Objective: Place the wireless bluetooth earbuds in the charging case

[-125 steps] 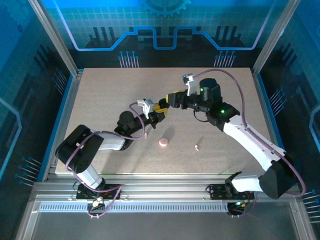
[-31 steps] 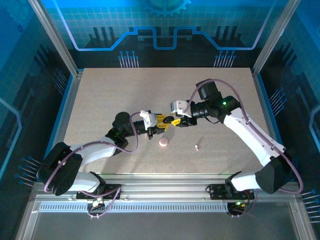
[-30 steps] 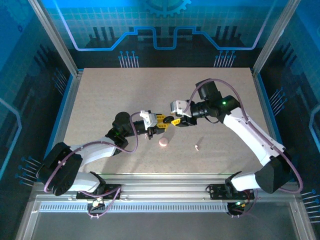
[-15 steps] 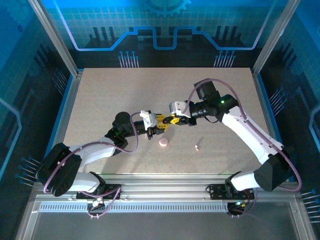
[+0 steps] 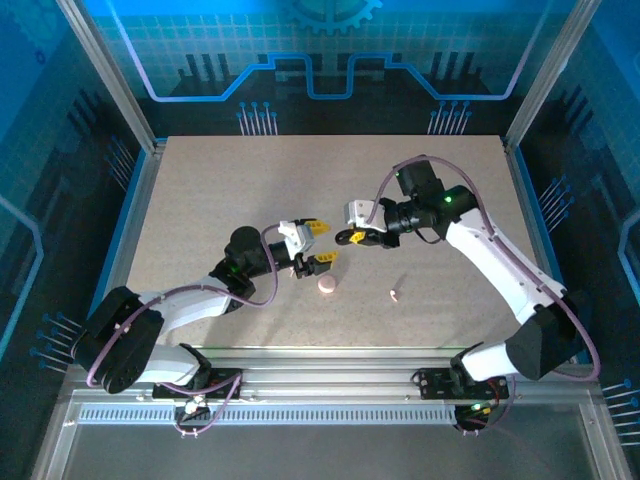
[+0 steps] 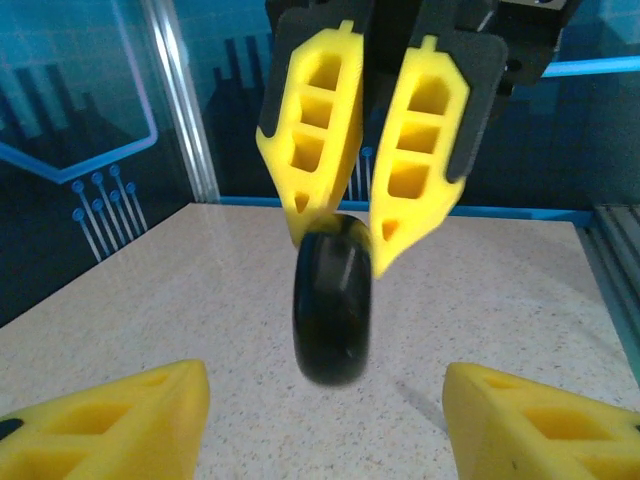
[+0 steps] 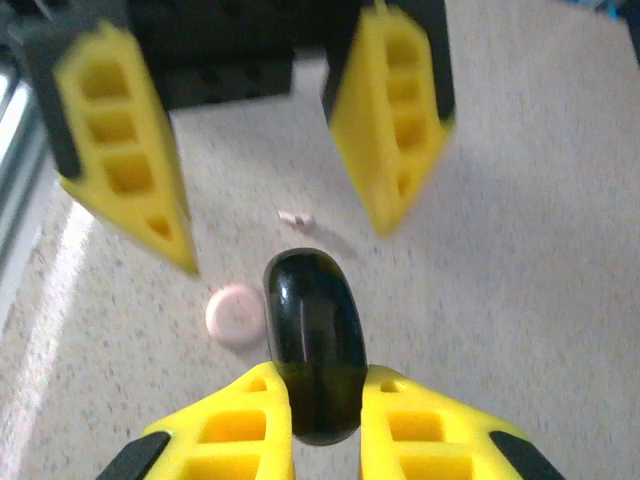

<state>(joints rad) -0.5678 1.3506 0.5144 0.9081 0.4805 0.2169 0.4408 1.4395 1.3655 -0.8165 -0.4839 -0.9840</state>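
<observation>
Handover of black disc (image 7: 312, 340) completed.
It is pinched by the right gripper (image 5: 350, 237) alone; the left gripper (image 5: 325, 244), earlier closed, is now spread. The charging case (image 5: 327, 285) lies unmoved just nearer.

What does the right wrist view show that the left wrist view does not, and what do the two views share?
Right wrist view: the pink charging case and one earbud, lying apart on the table beyond the black disc. Left wrist view: the blue back wall and a metal corner post behind the table. Shared: the black disc, pinched on edge by the right gripper, and the left gripper open, its yellow fingers spread to either side of the disc without touching it.
</observation>
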